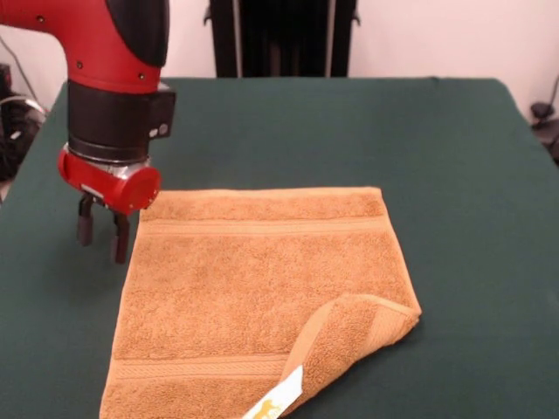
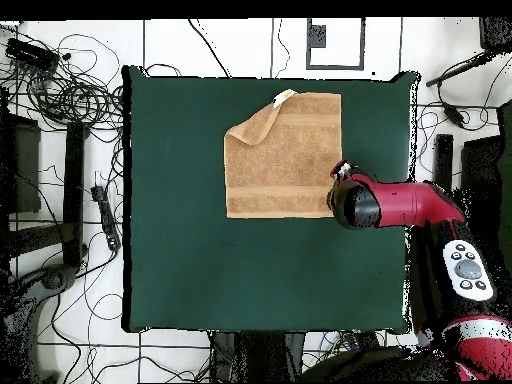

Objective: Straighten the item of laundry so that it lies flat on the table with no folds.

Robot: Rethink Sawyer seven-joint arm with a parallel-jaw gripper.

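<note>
The orange-tan towel [image 1: 262,288] lies on the dark green table [image 1: 472,175], mostly flat. Its near right corner is folded over onto the towel, showing a border band and a small white tag [image 1: 278,400]. In the overhead view the towel [image 2: 290,160] sits at the table's far middle, with the folded corner and the tag [image 2: 284,97] at its top left. My gripper [image 1: 102,232] hangs just off the towel's far left corner, low over the table, fingers [image 1: 85,229] apart and empty. From above, the arm's head [image 2: 352,200] hides the gripper beside the towel's lower right corner.
The table [image 2: 180,250] has wide bare cloth around the towel on three sides. Cables and stands lie on the floor around the table [image 2: 60,100]. A black stand stands at the far side in the front view [image 1: 279,35].
</note>
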